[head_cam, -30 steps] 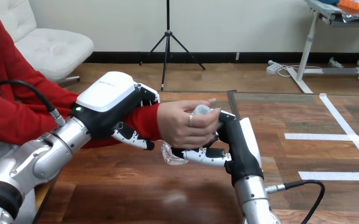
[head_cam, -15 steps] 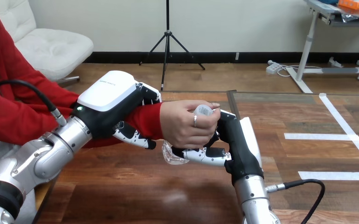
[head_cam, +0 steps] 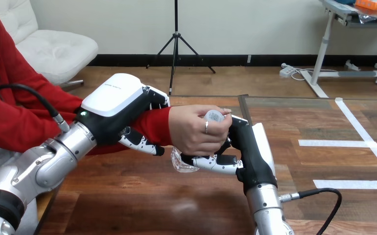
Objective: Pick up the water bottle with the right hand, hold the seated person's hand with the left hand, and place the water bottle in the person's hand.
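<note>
The left robot hand (head_cam: 115, 105) curls round the person's wrist (head_cam: 153, 125). Just beside it, the right robot hand (head_cam: 249, 147) grips the water bottle (head_cam: 182, 164) above the counter (head_cam: 128, 196), and the person's hand (head_cam: 196, 131) clasps the bottle too.

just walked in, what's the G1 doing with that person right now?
It's mid-handover. The robot's left hand has its fingers and thumb curled round the person's wrist, over the red sleeve. Its right hand grips the clear water bottle, held above the table. The person's hand is wrapped round the same bottle. Both are on it, and the robot has not yet let go.
</note>
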